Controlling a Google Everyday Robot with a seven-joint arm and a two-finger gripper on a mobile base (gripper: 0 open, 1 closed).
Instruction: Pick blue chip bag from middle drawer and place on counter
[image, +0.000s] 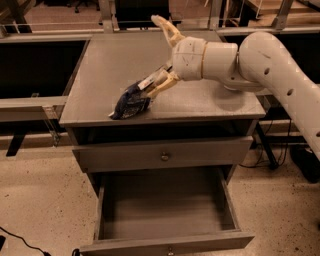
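The blue chip bag (131, 100) lies crumpled on the counter (115, 60), near its front edge and left of centre. My gripper (152, 56) is over the counter just right of the bag, and it is open. One finger points up and away, and the lower finger (161, 85) rests against the bag's upper right end. The middle drawer (165, 207) is pulled out below, and nothing shows inside it.
A slightly open drawer with a brass knob (164, 156) sits between the counter and the open drawer. My white arm (280, 70) reaches in from the right over the counter's right side. Dark tables flank the cabinet. A cable (20, 240) lies on the floor at the lower left.
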